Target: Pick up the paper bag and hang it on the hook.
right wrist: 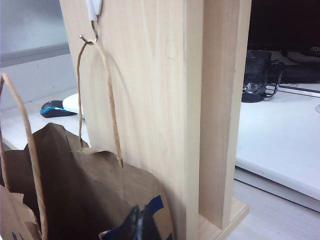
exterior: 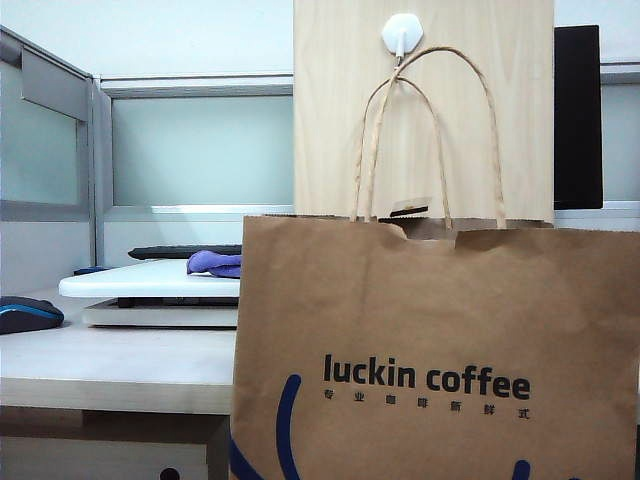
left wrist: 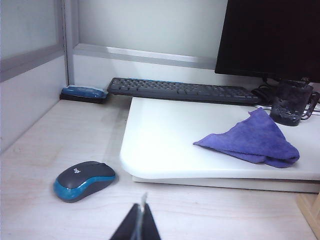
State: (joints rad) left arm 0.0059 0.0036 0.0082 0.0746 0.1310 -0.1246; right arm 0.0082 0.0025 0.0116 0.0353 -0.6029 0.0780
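Note:
The brown paper bag (exterior: 440, 350) hangs in front of the pale wooden board (exterior: 330, 120). One twisted handle (right wrist: 107, 90) is looped over the metal prong of the white hook (exterior: 401, 33), and the other handle (exterior: 480, 120) stands free in front. In the right wrist view the hook (right wrist: 93, 10) sits high on the board and the bag (right wrist: 75, 190) hangs open below it. My right gripper (right wrist: 141, 225) is shut, close beside the bag's rim, holding nothing I can see. My left gripper (left wrist: 140, 222) is shut and empty above the bare desk, far from the bag. Neither gripper shows in the exterior view.
A blue and black mouse (left wrist: 84, 180) lies on the desk near my left gripper. A white raised platform (left wrist: 165, 145) carries a purple cloth (left wrist: 250, 140). Behind it are a black keyboard (left wrist: 180, 90), a dark mug (left wrist: 291, 102) and a black monitor (left wrist: 270, 37).

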